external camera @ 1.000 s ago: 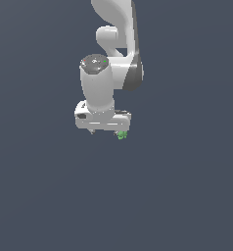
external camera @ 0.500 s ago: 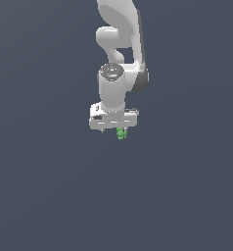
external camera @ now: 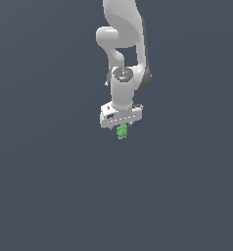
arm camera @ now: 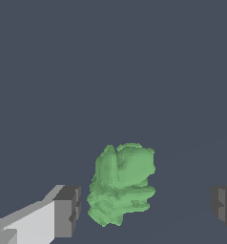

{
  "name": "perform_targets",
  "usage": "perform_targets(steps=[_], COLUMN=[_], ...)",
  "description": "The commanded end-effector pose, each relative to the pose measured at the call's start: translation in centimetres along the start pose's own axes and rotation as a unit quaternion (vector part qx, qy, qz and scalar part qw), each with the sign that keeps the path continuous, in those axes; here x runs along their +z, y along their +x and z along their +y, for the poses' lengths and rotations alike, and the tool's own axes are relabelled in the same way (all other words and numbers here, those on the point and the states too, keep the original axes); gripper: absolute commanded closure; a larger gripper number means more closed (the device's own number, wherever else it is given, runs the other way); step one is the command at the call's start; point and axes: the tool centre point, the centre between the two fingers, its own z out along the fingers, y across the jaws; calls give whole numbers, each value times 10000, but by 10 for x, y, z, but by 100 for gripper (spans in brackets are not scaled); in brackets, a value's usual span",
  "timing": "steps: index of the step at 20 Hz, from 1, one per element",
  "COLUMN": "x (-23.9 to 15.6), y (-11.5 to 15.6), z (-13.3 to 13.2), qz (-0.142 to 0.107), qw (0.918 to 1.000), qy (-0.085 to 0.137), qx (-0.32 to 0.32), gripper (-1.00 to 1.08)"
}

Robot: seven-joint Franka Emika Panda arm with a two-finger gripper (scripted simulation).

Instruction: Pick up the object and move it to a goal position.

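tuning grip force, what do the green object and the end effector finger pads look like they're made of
Green object: matte, uniform green, lumpy with stepped ridges; no gloss or texture, so the render leaves rigid or soft open. End effector finger pads: flat dark grey blocks, matte, possibly rubber, on smooth white plastic-like fingers.

A flat, uniform dark grey-blue floor (external camera: pixel 50 196) fills both views, with no edge, seam or marking in sight. The green object (external camera: pixel 122 132) lies on or just above it; which of the two cannot be told.
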Motion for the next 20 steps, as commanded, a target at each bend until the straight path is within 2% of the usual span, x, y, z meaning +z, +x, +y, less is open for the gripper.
perform_targets(steps=[1, 12, 20], x=[5, 13, 46], y=[-6, -12, -13], z=[-7, -12, -13], qz=[1, -4, -2], qw=[9999, 9997, 9997], qy=[0, 2, 3], qx=[-142, -249, -264], gripper=[-92, -92, -92])
